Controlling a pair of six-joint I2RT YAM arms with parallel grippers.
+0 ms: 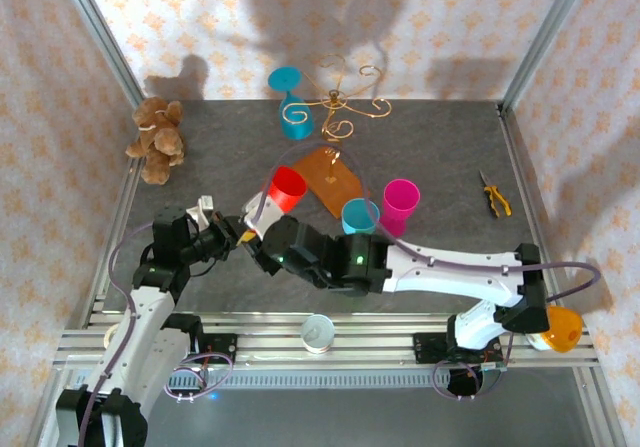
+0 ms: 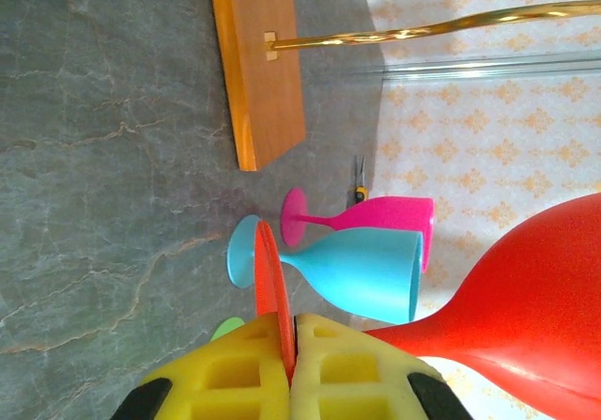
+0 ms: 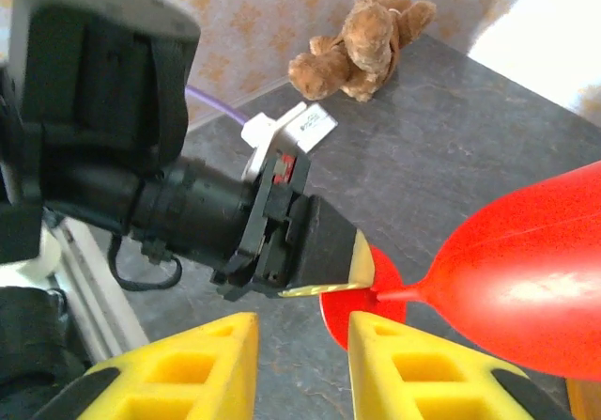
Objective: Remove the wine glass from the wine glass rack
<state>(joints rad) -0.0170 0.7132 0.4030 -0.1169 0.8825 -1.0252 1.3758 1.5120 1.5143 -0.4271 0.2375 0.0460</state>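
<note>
Red plastic wine glass (image 2: 526, 317) is held by its round foot, pinched edge-on between the closed yellow fingers of the left gripper (image 2: 286, 340). The right gripper (image 3: 300, 345) sits just beside that foot, jaws parted and gripping nothing. The glass hangs tilted over the grey table (image 1: 440, 157), near the wooden base of the gold wire wine glass rack (image 1: 333, 182) and apart from its curled arms.

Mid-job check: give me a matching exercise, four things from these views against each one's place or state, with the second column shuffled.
1. red wine glass
2. pink glass
3. right tool
4. teddy bear

a. open
b. far left corner of the table
c. foot clamped in the left tool
d. standing beside a light blue glass

Pairs: 1-c, 2-d, 3-a, 4-b
</note>
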